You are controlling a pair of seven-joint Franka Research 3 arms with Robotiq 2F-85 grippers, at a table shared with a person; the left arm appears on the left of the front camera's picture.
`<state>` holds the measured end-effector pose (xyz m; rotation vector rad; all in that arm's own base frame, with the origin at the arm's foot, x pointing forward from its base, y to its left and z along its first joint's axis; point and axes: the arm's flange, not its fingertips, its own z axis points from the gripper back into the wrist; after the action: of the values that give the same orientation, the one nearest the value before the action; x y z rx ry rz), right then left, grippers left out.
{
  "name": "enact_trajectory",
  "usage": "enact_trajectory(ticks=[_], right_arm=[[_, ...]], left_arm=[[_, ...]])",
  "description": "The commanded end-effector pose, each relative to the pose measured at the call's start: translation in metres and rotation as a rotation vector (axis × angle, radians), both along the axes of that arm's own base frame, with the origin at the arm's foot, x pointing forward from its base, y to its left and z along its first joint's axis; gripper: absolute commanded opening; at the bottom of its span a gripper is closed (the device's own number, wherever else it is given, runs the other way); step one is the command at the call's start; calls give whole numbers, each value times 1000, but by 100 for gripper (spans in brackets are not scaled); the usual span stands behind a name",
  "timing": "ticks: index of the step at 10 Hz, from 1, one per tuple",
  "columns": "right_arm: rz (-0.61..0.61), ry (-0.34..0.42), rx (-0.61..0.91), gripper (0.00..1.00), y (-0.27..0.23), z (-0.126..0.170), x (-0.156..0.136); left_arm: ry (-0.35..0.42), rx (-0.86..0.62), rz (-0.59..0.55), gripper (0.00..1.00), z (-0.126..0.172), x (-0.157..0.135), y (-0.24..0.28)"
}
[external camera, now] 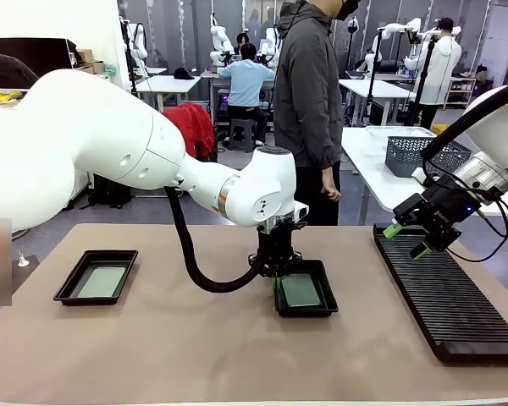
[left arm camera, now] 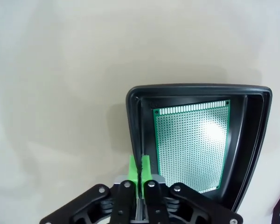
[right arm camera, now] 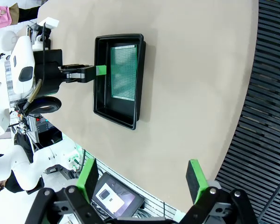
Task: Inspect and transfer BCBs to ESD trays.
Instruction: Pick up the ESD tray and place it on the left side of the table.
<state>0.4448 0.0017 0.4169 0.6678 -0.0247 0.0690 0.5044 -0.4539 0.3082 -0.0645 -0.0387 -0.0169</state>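
An ESD tray [external camera: 306, 313] lies at mid-table with a green BCB [external camera: 300, 290] flat on its floor. My left gripper [external camera: 277, 272] points down at this tray's left rim. In the left wrist view the left gripper [left arm camera: 139, 168] has its green pads pressed together on the rim of the tray [left arm camera: 200, 87], beside the BCB [left arm camera: 191, 144]. A second ESD tray [external camera: 68, 292] at the left holds another BCB [external camera: 102, 282]. My right gripper [external camera: 406, 240] hangs open and empty above the rack's far end. From the right gripper [right arm camera: 142, 179] I see the tray [right arm camera: 116, 116], its BCB [right arm camera: 123, 72] and the left gripper [right arm camera: 101, 70].
A long black slotted rack [external camera: 449, 296] runs along the table's right side, also shown as the rack [right arm camera: 270, 93] in the right wrist view. A person [external camera: 309, 110] stands at the far edge. A grey mesh basket [external camera: 423, 155] sits on another table behind.
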Motion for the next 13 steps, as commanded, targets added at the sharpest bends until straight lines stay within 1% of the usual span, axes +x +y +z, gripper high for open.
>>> enact_trajectory(ticks=[1, 3, 7, 8, 11, 13], right_arm=[[-21, 4, -14, 100, 1, 1, 1], [-21, 4, -14, 100, 1, 1, 1], [-21, 4, -14, 100, 1, 1, 1], [-21, 4, -14, 100, 1, 1, 1], [-21, 4, -14, 100, 1, 1, 1], [-21, 4, -14, 100, 1, 1, 1]], left_arm=[[31, -21, -11, 0, 3, 4, 8], [51, -62, -7, 0, 3, 8, 15], [94, -209, -23, 0, 4, 18, 35], [91, -238, -27, 0, 5, 20, 39], [32, -292, -35, 0, 10, 20, 51], [15, -319, -34, 0, 14, 21, 63]])
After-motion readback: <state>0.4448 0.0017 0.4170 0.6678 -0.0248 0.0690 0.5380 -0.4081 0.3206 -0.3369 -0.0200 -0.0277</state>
